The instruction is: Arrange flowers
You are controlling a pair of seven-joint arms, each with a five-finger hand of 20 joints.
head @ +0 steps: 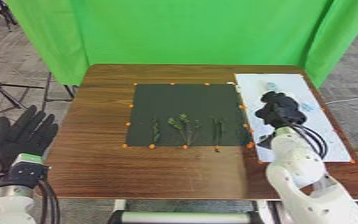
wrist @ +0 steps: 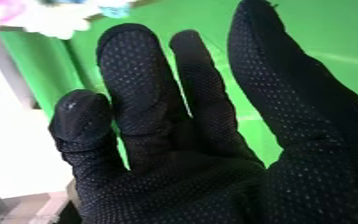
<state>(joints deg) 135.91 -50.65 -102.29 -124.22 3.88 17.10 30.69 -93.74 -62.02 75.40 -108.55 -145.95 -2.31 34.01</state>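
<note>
Over the white sheet (head: 331,142) at the table's right side is my right hand (head: 282,110), its fingers relaxed with nothing held between them. Pale bluish flowers (head: 308,107) lie on that sheet beside the hand, with another pale bluish piece (head: 271,85) beyond it. Several green stems, one leafy sprig (head: 185,128) among them, rest on the dark mat (head: 171,97). My left hand (head: 20,137) is off the table's left edge with fingers straight and spread. In the right wrist view, white, pink and blue blossoms (wrist: 55,16) stand beyond the fingertips of my right hand (wrist: 171,185).
The brown wooden table (head: 158,172) extends around the mat, which has small orange marks along its edges. A green curtain (head: 193,35) hangs behind the table. Tripod legs (head: 7,90) stand on the floor at the left.
</note>
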